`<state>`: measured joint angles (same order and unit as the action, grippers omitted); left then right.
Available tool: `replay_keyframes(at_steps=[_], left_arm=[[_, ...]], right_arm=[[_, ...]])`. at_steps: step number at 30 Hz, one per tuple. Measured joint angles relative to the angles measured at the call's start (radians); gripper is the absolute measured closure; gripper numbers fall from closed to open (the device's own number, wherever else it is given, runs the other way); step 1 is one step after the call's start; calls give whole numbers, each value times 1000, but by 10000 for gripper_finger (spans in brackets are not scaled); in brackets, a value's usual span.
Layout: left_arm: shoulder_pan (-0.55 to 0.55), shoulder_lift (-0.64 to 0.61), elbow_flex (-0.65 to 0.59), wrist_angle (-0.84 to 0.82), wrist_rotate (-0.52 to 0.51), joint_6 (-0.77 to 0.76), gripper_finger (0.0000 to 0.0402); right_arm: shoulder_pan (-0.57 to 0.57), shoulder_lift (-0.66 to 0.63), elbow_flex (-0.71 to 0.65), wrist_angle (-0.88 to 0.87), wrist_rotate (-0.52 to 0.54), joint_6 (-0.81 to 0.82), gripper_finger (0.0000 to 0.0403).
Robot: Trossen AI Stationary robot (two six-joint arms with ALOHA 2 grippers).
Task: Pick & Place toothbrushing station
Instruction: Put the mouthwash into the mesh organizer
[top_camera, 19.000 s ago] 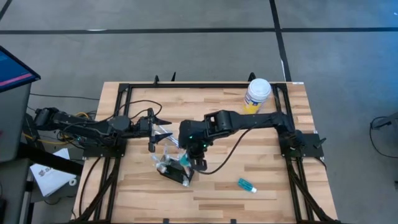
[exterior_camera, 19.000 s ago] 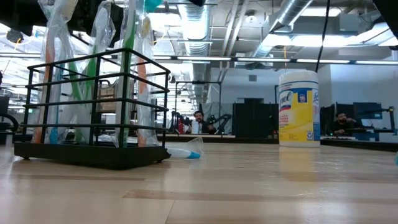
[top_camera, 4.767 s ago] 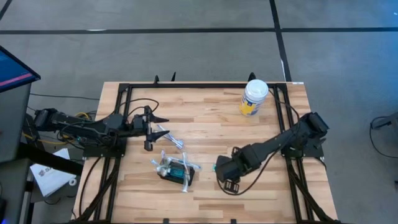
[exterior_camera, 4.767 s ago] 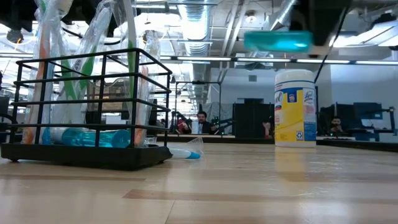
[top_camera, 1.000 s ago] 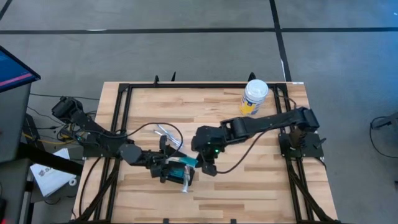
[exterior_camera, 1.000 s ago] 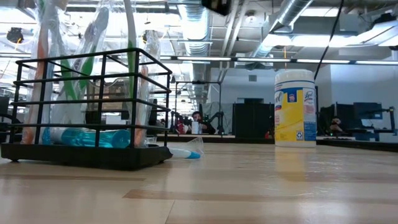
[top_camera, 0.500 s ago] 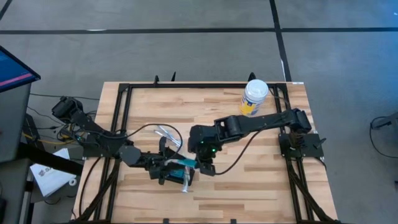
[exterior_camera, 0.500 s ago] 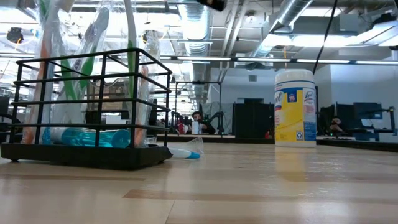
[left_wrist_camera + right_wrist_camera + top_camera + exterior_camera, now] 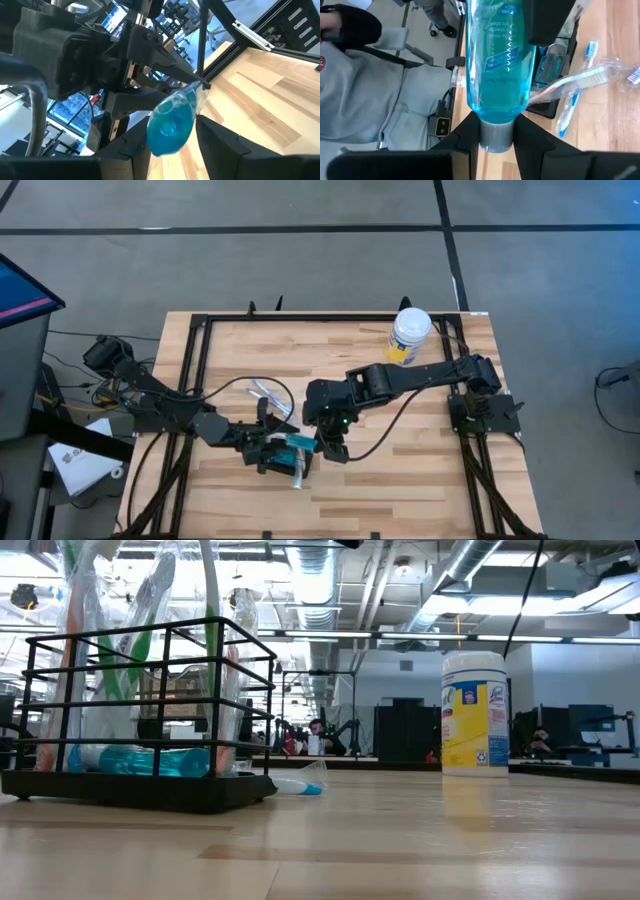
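The toothbrushing station [image 9: 272,464] is a black wire box near the table's front left. It holds wrapped toothbrushes and a blue bottle lying flat [image 9: 140,762], and rests on its base [image 9: 140,790]. A second blue bottle [image 9: 300,442] with a grey cap hangs level above the station, between both grippers. My right gripper [image 9: 322,442] is shut on its cap end. My left gripper [image 9: 276,444] is part open around its other end. The low view shows neither gripper. My left gripper has the bottle's base end [image 9: 170,125] between its two fingers [image 9: 220,145], which have not yet closed on it. It comes level from the table's left. The bottle is clear of the table. My right gripper pinches the bottle's grey cap [image 9: 496,135] between its two fingers [image 9: 530,135]. It comes slanting down from the table's right, along the bottle. The bottle sticks out past the fingertips, level, above the station [image 9: 555,65].
A white-lidded, yellow-labelled canister [image 9: 411,332] stands at the far right. A wrapped toothbrush [image 9: 268,392] lies on the table behind the station. A black frame [image 9: 200,330] runs around the table. A person in grey [image 9: 380,90] sits beyond the table.
My right arm has stayed almost still with the bottle. The station has stayed where it was.
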<state>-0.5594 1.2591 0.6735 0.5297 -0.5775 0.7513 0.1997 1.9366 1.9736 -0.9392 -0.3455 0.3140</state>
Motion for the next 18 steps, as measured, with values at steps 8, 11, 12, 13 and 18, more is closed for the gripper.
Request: replay_keyframes(at_steps=[8, 11, 12, 13, 18], left_arm=[[0, 0, 0, 1, 37, 0, 279], [0, 0, 0, 1, 59, 0, 281], [0, 0, 0, 2, 64, 0, 281], [0, 0, 0, 2, 68, 0, 280], [1, 0, 0, 3, 72, -1, 277]], right_arm=[[2, 0, 0, -1, -2, 0, 322], [2, 0, 0, 0, -2, 0, 322], [2, 0, 0, 0, -3, -1, 322], [2, 0, 0, 0, -3, -1, 321], [2, 0, 0, 0, -3, -4, 321]])
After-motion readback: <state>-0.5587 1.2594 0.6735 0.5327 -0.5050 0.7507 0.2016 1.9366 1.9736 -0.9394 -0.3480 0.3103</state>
